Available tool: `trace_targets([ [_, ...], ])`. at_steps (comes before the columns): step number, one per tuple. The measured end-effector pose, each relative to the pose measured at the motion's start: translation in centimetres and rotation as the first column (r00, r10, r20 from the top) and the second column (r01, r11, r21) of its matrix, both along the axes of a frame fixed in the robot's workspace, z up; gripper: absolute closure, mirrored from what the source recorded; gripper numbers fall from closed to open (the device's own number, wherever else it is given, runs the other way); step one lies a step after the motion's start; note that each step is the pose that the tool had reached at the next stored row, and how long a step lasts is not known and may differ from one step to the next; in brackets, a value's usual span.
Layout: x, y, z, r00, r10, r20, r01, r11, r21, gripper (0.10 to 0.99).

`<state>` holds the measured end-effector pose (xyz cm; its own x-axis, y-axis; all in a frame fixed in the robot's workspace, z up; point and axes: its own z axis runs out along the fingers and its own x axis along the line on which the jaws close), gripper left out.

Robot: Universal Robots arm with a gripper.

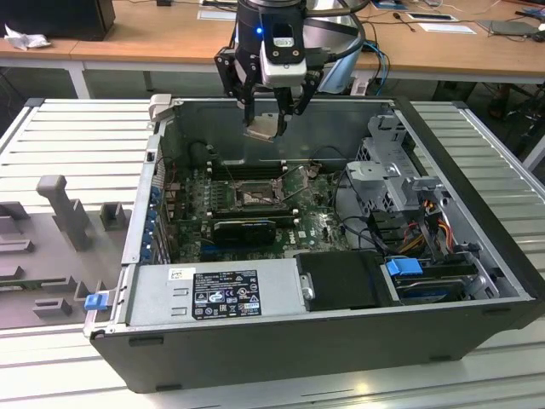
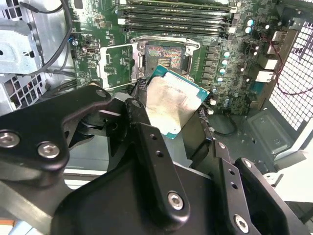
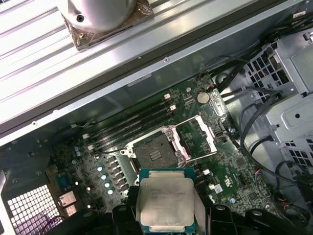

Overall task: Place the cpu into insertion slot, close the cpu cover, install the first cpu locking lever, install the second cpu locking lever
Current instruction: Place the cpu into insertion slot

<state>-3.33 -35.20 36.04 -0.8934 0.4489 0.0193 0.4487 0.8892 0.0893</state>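
Gripping the cpu (image 2: 173, 105) by its edges, the claw (image 1: 266, 121) is hovering above the insertion slot (image 3: 155, 154), which is lying empty beneath it, the cpu cover (image 3: 200, 134) open; no step is showing as done.

You had open air straight above the insertion slot (image 3: 154, 155); the swung-open cpu cover (image 3: 212, 138) and long memory slots (image 3: 131, 125) bordered it closely.

Robotics lab / workshop | open black metal desktop PC case (image 1: 341, 341) on ribbed alu. bench (image 1: 77, 136) | green mobo (image 1: 192, 200) exposed inside | grey plastic jigs (image 1: 64, 209) beside | long light-wood desks (image 1: 153, 38) w/ white papers (image 1: 447, 27) behind
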Motion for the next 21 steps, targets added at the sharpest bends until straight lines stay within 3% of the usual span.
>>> trace_targets([
  [21,0.00,0.00,0.00,0.9978,-0.067,0.0000,0.067,0.9978,0.000,0.561],
])
